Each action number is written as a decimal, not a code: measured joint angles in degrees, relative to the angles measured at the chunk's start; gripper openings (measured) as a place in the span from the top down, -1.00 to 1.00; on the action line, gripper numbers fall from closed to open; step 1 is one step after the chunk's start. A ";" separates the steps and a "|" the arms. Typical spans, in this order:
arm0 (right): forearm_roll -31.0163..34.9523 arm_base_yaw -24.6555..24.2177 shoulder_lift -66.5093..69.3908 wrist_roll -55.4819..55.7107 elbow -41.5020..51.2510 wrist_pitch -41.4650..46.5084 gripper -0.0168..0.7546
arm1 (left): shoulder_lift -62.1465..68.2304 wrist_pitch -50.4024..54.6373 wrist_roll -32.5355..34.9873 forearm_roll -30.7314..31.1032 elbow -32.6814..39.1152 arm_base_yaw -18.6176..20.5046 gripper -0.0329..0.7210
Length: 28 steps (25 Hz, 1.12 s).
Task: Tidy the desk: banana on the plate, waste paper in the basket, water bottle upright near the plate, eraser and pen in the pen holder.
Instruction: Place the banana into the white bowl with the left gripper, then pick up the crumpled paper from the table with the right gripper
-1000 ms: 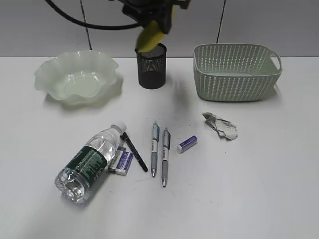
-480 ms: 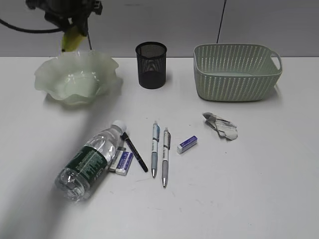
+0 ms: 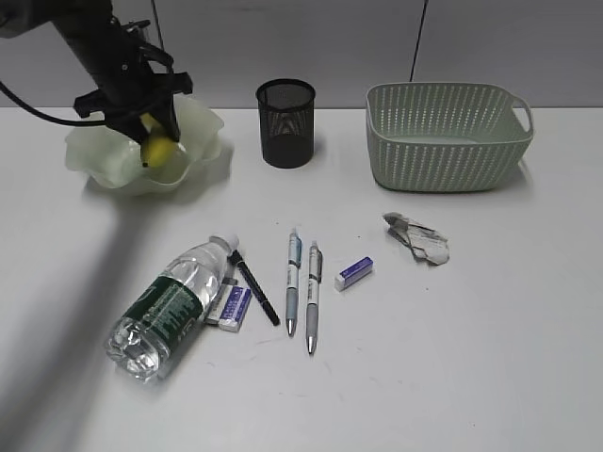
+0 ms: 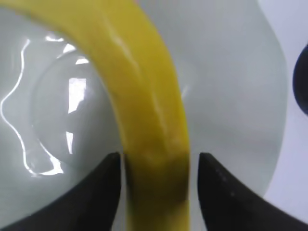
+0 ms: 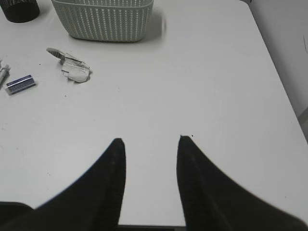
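Observation:
The yellow banana (image 3: 156,149) hangs low inside the pale green plate (image 3: 203,122). My left gripper (image 3: 151,139) straddles it. In the left wrist view the banana (image 4: 144,96) runs between the fingers of the left gripper (image 4: 156,159), with a thin gap on each side, so the jaws stand open around it above the plate (image 4: 231,96). The water bottle (image 3: 170,306) lies on its side. Two grey pens (image 3: 292,281), a black pen (image 3: 254,287) and two erasers (image 3: 354,272) lie mid-desk. The waste paper (image 3: 416,237) lies before the basket (image 3: 448,137). My right gripper (image 5: 149,139) is open over bare desk.
The black mesh pen holder (image 3: 285,122) stands between plate and basket at the back. The right wrist view shows the waste paper (image 5: 72,66), an eraser (image 5: 19,84) and the basket (image 5: 103,19) far ahead, and the desk's right edge (image 5: 284,96).
The left arm carried the banana from above the pen holder leftward, then down into the plate. Its jaws have eased slightly apart. The right arm is still.

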 joint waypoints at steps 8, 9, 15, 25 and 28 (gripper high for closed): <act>0.00 0.00 0.00 0.00 0.00 0.00 0.18 | -2.30 -0.04 0.00 0.56 -0.14 0.00 -0.55; 0.00 0.00 0.00 0.00 0.00 0.00 0.18 | -3.14 0.00 0.00 1.09 -0.14 0.00 -0.55; 0.00 0.00 0.00 0.06 0.00 0.00 0.19 | -11.61 0.00 0.43 3.59 -0.14 0.00 -0.48; 0.00 0.00 0.00 0.01 0.00 0.00 0.18 | -39.23 -0.11 2.21 14.51 12.62 0.00 -0.29; 0.00 0.00 0.00 0.01 0.00 0.00 0.18 | -49.28 -0.16 2.39 15.04 22.99 0.00 -0.27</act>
